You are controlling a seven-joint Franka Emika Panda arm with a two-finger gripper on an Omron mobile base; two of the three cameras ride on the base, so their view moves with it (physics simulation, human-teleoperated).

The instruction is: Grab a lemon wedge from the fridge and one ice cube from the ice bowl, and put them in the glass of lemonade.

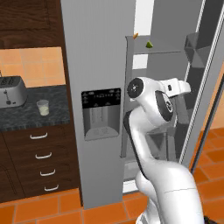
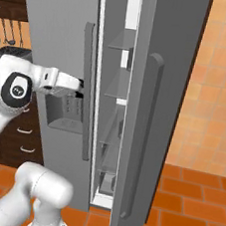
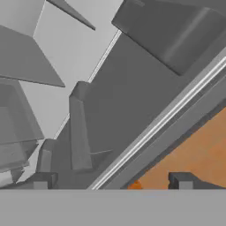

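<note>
I have the base parked in front of the fridge (image 1: 98, 65), whose right door (image 2: 155, 115) stands swung open so I can look in at the grey shelves (image 2: 121, 41). In the left base view the lemon wedge (image 1: 149, 44) sits on an upper shelf inside, a small yellow-green triangle, with a bit of something orange (image 1: 136, 35) just beside it toward the shelf's left end; I can't tell what that orange thing is. The arm is bent up in front of the opening, its hand reaching toward the inside of the fridge, well below the wedge's shelf.

From the hand view I see the pincer (image 3: 110, 181) with its two dark tips set wide apart and nothing between them. Past them lie the inner face of the door, its bins and a strip of orange floor tile. In the right base view the hand end of the arm sits close by the long handle (image 2: 87, 92) of the shut left door, against the black dispenser panel (image 1: 101, 113).

Off to the left, on the dark speckled desk (image 1: 52, 109), the glass of lemonade (image 1: 43, 107) stands upright, just to the right of the toaster (image 1: 12, 91) and apart from it. Drawers with pale handles run down the cabinet (image 1: 41, 162) below.
</note>
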